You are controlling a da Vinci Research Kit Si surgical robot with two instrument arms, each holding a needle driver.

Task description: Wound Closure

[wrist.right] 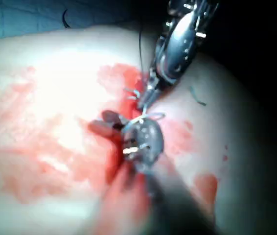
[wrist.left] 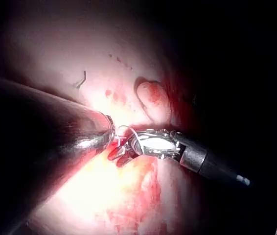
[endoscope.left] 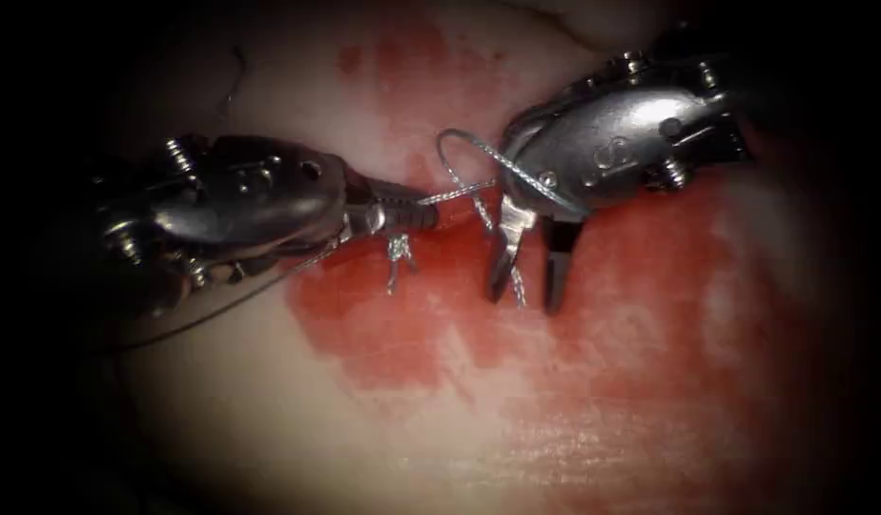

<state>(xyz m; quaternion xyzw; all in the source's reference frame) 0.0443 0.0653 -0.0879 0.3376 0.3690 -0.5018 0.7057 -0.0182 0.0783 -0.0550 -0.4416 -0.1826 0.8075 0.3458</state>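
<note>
My left tool (endoscope.left: 431, 212) reaches in from the left with its jaws shut on the silver thread (endoscope.left: 460, 135). From that grip the thread runs right, arches up in a loop and wraps over the right tool's wrist. My right tool (endoscope.left: 526, 300) comes in from the upper right, pointing down with its jaws open; a short strand of thread hangs between them, not gripped. A small knot (endoscope.left: 399, 250) with short tails sits on the tissue (endoscope.left: 269, 410) just below the left tool's jaws. In the right wrist view the right tool (wrist.right: 104, 123) stands open beside the left tool (wrist.right: 146, 95).
Red fluid (endoscope.left: 631, 315) stains the tissue around and below both tools. A thin dark strand (endoscope.left: 221, 307) trails from under the left tool toward the lower left. A short dark curved thread piece (wrist.left: 82, 81) lies on pale tissue away from the tools.
</note>
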